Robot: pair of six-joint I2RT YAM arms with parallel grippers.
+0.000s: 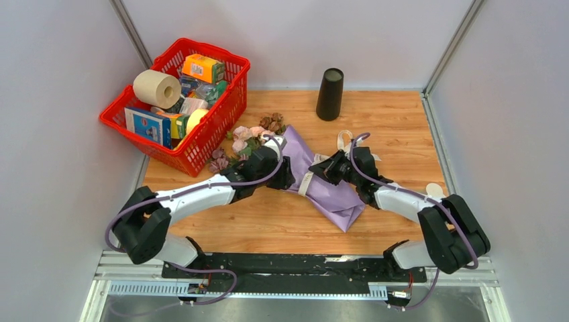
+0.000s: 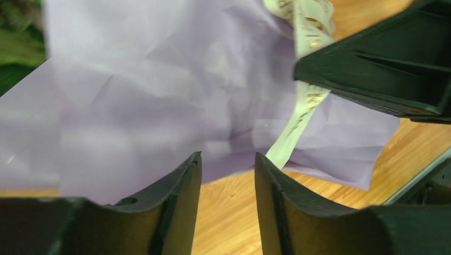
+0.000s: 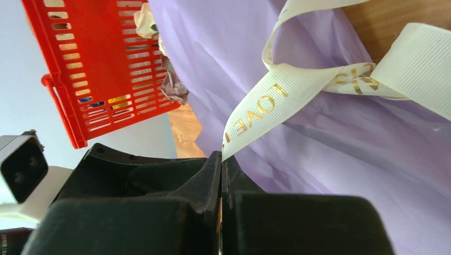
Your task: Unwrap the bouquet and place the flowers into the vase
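Between the pads of the right gripper (image 3: 220,159): one tail of the cream ribbon (image 3: 266,103), gold-lettered, pinched flat. The jaws are fully closed on it, with no gap showing. From the pinch the ribbon runs up across the lilac paper (image 3: 330,159) to a loose loop beyond.

Left gripper (image 2: 227,164): jaws partly open with a clear gap and nothing inside. The tips sit just short of the near edge of the paper, and a strip of ribbon hangs just past the right-hand finger.

Bouquet (image 1: 339,194): lies flat mid-table (image 1: 402,127) between the two grippers, its pointed end near-right and its heads far-left.

Flowers (image 1: 251,134): pink, mauve and brown heads spill from the open end, close beside the red basket (image 1: 215,134). The stems are hidden inside the wrap.

Vase (image 1: 329,94): black and upright at the far edge, well apart from the bouquet. Its contents cannot be seen.

Handling, as judged:
- **Ribbon:** limp, light and probably slick. It is best pinched near its end and drawn along its own length.
- **Paper:** thin, creased and soft. It is likely to tear or drag the whole bunch, so pin one edge while the ribbon is pulled.
- **Flowers:** light, with crushable heads. Take them by the stems, below the leaves.
- **Vase:** tall and narrow, so likely to tip under a sideways nudge.
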